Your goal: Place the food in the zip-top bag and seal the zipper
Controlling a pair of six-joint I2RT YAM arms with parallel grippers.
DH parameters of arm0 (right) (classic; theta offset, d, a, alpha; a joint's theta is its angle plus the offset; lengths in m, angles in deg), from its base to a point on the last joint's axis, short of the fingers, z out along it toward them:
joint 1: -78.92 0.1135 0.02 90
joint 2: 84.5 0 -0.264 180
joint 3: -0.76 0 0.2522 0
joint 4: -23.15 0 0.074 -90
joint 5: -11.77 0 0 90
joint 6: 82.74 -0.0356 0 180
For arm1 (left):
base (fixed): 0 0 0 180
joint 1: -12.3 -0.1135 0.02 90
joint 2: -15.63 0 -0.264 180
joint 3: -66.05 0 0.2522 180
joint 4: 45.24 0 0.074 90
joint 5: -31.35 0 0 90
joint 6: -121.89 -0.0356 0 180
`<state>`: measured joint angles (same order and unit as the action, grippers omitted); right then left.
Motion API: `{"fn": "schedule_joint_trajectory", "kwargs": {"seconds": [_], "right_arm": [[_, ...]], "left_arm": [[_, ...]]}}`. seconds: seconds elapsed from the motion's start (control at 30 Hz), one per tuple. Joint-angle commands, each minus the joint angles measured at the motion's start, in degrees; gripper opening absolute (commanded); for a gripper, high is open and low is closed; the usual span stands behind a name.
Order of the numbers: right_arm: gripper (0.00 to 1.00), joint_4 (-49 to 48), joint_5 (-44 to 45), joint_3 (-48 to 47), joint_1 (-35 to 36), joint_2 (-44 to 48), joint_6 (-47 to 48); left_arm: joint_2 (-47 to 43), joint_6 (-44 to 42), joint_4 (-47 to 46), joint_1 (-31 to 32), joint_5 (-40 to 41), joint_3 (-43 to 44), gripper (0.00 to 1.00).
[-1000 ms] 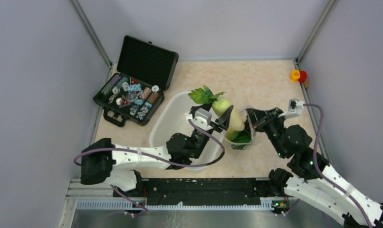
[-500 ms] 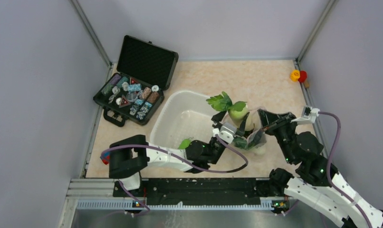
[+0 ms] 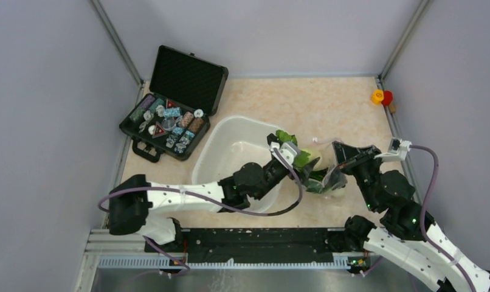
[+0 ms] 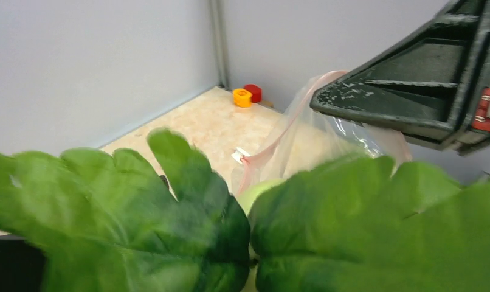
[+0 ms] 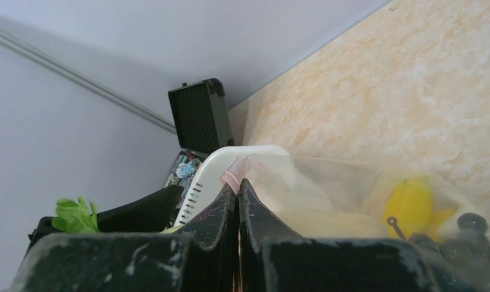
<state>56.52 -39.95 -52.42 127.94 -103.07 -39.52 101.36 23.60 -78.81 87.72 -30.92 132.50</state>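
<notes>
My left gripper (image 3: 298, 159) is open by the long white radish (image 3: 309, 156), which is at the mouth of the clear zip-top bag (image 3: 331, 180). In the left wrist view the radish's green leaves (image 4: 169, 213) fill the lower frame and hide my fingers. Its pale top (image 4: 262, 190) shows between them. My right gripper (image 3: 339, 160) is shut on the bag's pinkish-red zipper strip (image 5: 233, 177) and holds the mouth up. The strip (image 4: 286, 129) and its small white slider tab (image 4: 241, 155) show in the left wrist view. A yellow pepper (image 5: 411, 207) and dark grapes (image 5: 467, 226) lie inside the bag.
The translucent white tub (image 3: 213, 152) stands left of the bag, under my left arm. An open black case (image 3: 169, 125) of small trinkets sits at the far left. An orange and red object (image 3: 381, 96) lies at the far right corner. Grey walls close the table in.
My left gripper has carried the radish from above the tub rightward and then down toward the bag's mouth. My right gripper has moved slightly right, still holding the bag.
</notes>
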Motion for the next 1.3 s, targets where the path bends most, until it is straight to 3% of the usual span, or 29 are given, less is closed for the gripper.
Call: {"fn": "schedule_joint_trajectory", "kwargs": {"seconds": [0.0,0.27,0.47,0.57,0.7,0.83,1.03,1.27], "right_arm": [[0.00,-3.74,1.98,-1.22,0.44,1.62,-1.31],[0.01,-3.70,2.06,-0.86,0.39,1.60,-1.17],[0.01,-4.35,1.56,-0.38,0.39,1.41,-1.33],[0.01,-4.39,1.45,-0.31,0.38,1.17,-1.39],[0.01,-4.79,1.06,-0.22,0.39,0.82,-1.47],[0.01,-5.77,0.05,-0.29,0.41,0.05,-1.10],[0.01,-8.07,-4.56,-0.89,0.42,-3.29,1.07],[0.01,-11.67,-11.53,-1.52,0.39,-8.08,5.00]], "left_arm": [[-8.41,7.28,18.24,-2.79,-14.61,2.30,0.99],[-14.95,13.48,35.83,-9.82,-37.05,5.40,0.99],[-10.06,7.64,57.88,-10.91,-46.60,16.62,0.95],[-9.70,6.14,62.02,-10.91,-47.60,18.60,0.84],[-9.11,5.08,63.90,-10.91,-46.68,20.45,0.62],[-6.47,4.40,67.62,-10.91,-43.31,24.25,0.50],[-4.86,6.47,63.57,-10.82,-41.73,25.43,0.43],[0.63,7.78,66.44,-10.82,-37.69,31.50,0.40]]}}
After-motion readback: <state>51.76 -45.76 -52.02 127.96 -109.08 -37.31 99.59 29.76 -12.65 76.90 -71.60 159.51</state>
